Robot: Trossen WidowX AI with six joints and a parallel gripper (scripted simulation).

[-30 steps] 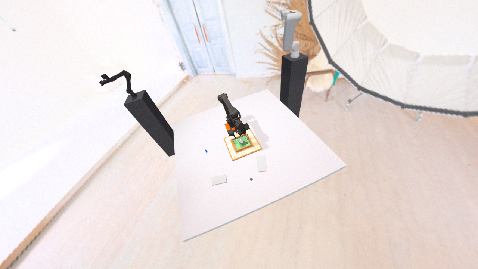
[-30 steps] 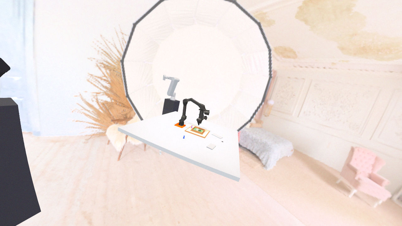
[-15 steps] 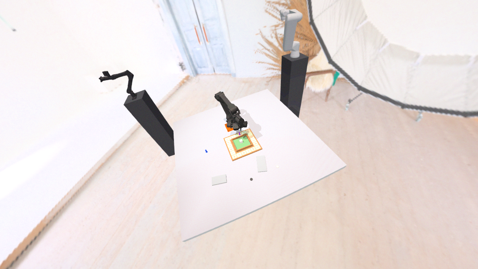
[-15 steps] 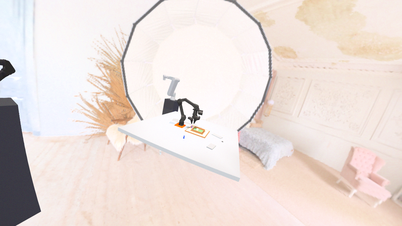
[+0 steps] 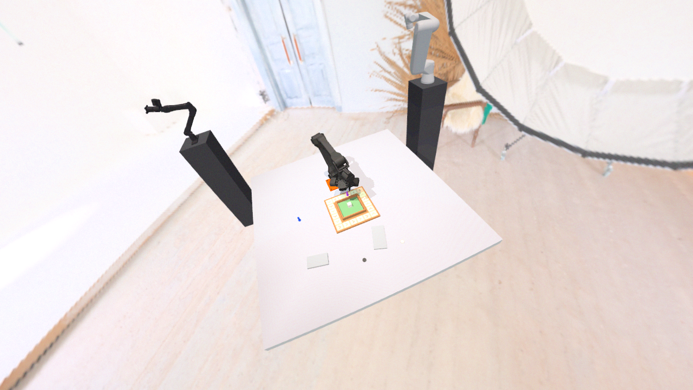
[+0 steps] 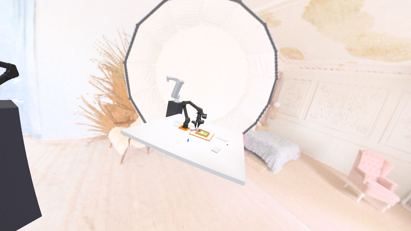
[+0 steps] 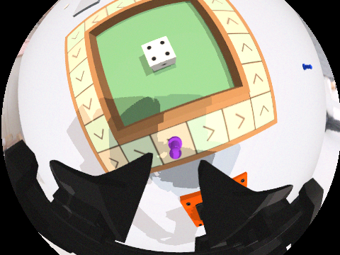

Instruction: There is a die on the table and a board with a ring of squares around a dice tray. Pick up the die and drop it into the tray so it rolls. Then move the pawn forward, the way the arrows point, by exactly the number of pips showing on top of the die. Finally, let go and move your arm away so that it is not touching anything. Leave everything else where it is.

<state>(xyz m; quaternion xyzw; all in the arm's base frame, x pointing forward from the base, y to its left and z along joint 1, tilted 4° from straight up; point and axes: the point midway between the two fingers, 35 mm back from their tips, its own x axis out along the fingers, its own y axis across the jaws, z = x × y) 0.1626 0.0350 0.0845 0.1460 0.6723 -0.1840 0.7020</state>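
The white die [image 7: 159,52] [image 5: 349,204] lies on the green floor of the dice tray [image 7: 184,110] [image 5: 342,218], with four pips on top. The purple pawn [image 7: 175,146] [image 5: 347,194] [image 6: 196,129] stands upright on a square of the board [image 7: 209,154] [image 5: 337,232] [image 6: 211,140], in the row of squares on the side nearest the arm's base. In the wrist view the arrows in that row point right. My gripper [image 7: 176,161] [image 6: 196,127] is open and empty. It is above the pawn's side of the board, with the pawn showing between and just beyond its fingertips in the wrist view.
A blue pawn [image 5: 299,219] [image 6: 188,140] [image 7: 307,66] stands off the board. Two flat grey plates [image 5: 318,260] [image 5: 379,236], a dark disc [image 5: 364,260] and a small pale disc [image 5: 401,241] lie beyond the board. My orange base plate [image 6: 183,128] [image 7: 191,203] is near the board.
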